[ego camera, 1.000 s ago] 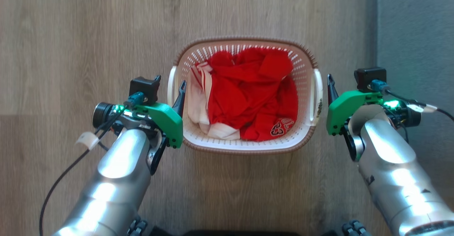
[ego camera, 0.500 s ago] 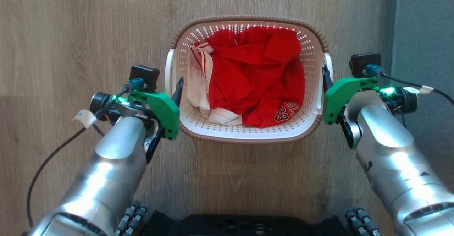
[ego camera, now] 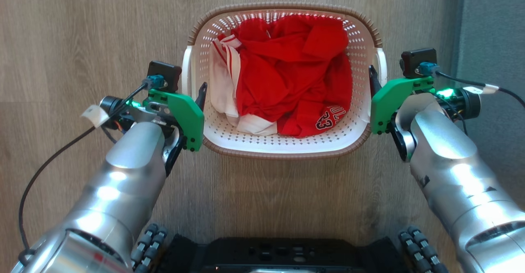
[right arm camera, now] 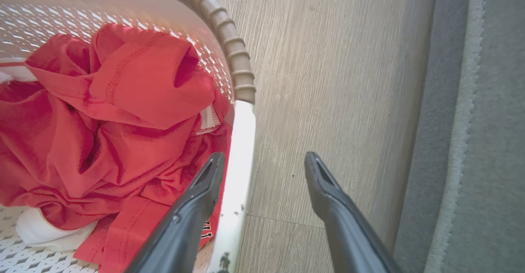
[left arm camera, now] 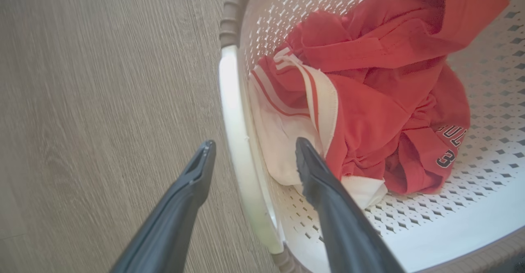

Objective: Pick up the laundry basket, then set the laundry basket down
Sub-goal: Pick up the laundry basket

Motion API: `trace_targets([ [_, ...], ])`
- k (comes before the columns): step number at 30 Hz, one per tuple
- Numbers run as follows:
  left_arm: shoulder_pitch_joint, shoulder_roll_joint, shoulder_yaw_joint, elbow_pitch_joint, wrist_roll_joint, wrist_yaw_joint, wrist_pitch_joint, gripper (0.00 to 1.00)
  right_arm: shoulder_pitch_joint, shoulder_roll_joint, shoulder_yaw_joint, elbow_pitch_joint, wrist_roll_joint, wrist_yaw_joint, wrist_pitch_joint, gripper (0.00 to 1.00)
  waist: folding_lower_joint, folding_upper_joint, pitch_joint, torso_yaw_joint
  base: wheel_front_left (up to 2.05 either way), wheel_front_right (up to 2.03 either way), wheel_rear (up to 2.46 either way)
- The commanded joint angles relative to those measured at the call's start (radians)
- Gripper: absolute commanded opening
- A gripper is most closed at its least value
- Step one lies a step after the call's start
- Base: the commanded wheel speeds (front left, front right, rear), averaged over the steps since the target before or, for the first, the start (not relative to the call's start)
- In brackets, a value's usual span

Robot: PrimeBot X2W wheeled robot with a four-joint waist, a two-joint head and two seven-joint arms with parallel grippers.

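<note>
Fingers (left arm camera: 192, 182) spread on both arms, pinching nothing: left gripper (left arm camera: 253, 145) straddles the 9 o'clock handle (left arm camera: 236, 113), right gripper (right arm camera: 263, 158) the 3 o'clock handle (right arm camera: 242, 141). I'd close both together, then lift level. Laundry basket (ego camera: 287, 141) sits on the floor (ego camera: 82, 39) at 12 o'clock: white perforated walls, red and white clothes (ego camera: 287, 72), brown rim (right arm camera: 233, 47).

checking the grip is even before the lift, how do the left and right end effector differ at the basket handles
The left end effector has the left handle nearer its outer finger; the right end effector has the right handle close beside its inner finger. The left one's inner finger lies over white cloth, the right one's over red cloth. Both are open, each straddling a white handle of the basket.
</note>
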Motion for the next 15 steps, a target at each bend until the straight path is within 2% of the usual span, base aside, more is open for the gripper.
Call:
trace_targets([
  [1, 0.001, 0.023, 0.002, -0.001, -0.013, 0.004, 0.005, 1.00, 0.023, 0.016, 0.027, -0.005, 0.013, 0.007, 0.012, 1.00, -0.0001, -0.0002, 0.010, 0.000, 0.00, 0.00, 0.00],
  [15, -0.057, 0.023, -0.100, 0.002, -0.068, -0.008, 0.066, 1.00, -0.012, 0.016, 0.104, 0.014, 0.108, 0.007, 0.130, 1.00, -0.0001, -0.0002, 0.065, 0.015, 0.00, 0.00, 0.00],
])
